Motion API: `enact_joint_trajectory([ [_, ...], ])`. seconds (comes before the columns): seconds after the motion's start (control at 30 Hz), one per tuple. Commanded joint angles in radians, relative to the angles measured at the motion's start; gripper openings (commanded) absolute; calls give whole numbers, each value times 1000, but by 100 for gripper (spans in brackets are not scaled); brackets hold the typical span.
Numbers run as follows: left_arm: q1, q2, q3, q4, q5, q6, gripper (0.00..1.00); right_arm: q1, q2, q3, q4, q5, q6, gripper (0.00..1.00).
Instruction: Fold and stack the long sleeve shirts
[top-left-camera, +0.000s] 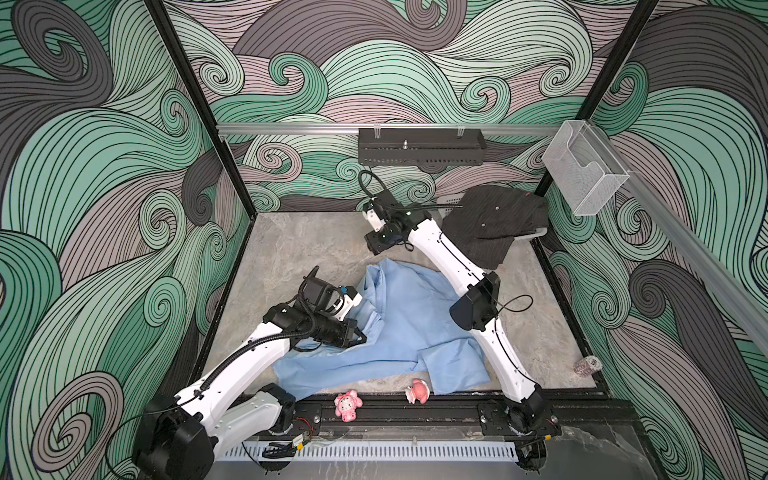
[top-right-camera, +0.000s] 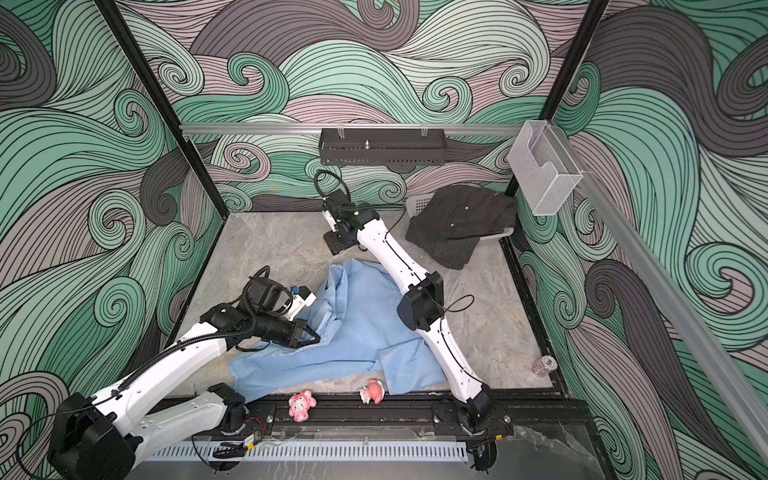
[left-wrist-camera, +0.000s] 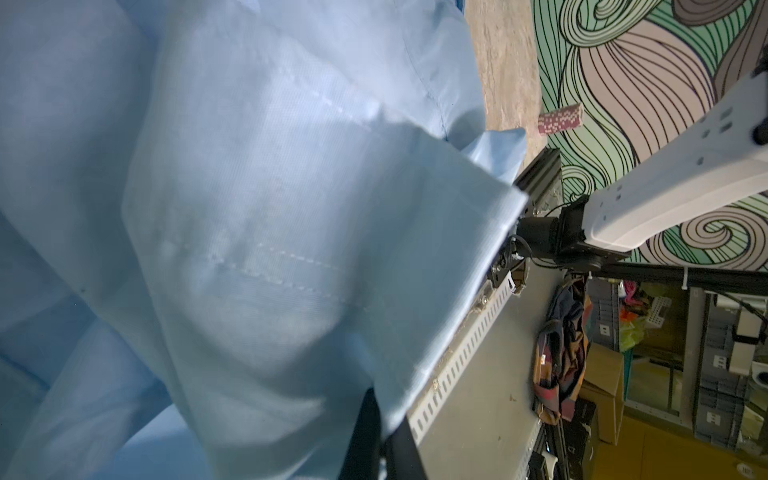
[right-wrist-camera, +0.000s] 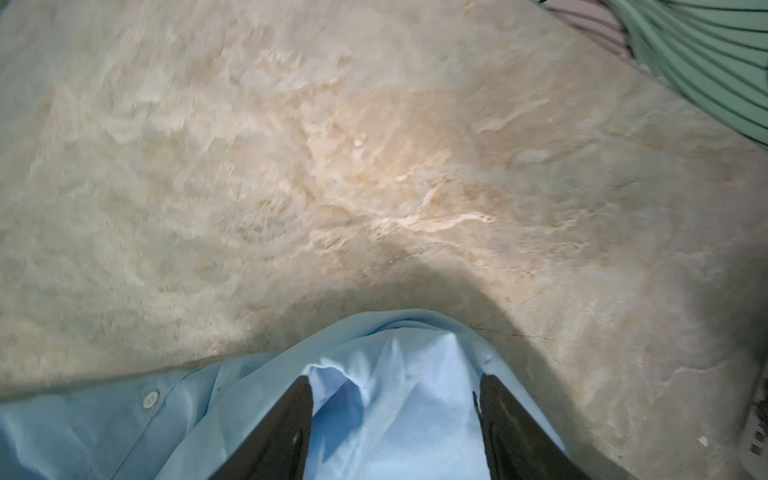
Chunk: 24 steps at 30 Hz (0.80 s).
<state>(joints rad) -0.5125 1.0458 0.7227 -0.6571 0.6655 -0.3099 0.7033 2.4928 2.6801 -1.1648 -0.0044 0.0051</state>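
Blue shirt (left-wrist-camera: 249, 249) is right in the left wrist cam's face, pinched in the closed left tool (left-wrist-camera: 380, 415). Right wrist: right tool (right-wrist-camera: 392, 386) spread open over the shirt's edge on the worktop (right-wrist-camera: 374, 166), gripping nothing. Both top views: dark striped shirt (top-left-camera: 494, 224) heaped off to the right tool's side.

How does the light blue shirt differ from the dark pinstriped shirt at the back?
Colour: the light blue cloth button shirt is plain; the dark charcoal pinstriped button shirt is striped.
Place: the blue one sprawls on the marble-look table; the dark one drapes over a pale basket.
Handling: the left gripper is shut on the blue one; no gripper touches the dark one.
Both have buttons; neither is neatly folded.
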Motion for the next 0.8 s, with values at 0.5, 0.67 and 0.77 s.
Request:
enact_joint_trajectory([
  [0.5, -83, 99, 33, -30, -13, 55, 0, 49, -53, -189, -124, -91, 54, 60],
  [0.67, -81, 85, 34, -40, -53, 52, 1, 71, -91, -249, -124, -122, 121, 57],
  [0.77, -81, 83, 44, -49, -68, 50, 3, 73, -89, -267, -124, -129, 143, 57],
])
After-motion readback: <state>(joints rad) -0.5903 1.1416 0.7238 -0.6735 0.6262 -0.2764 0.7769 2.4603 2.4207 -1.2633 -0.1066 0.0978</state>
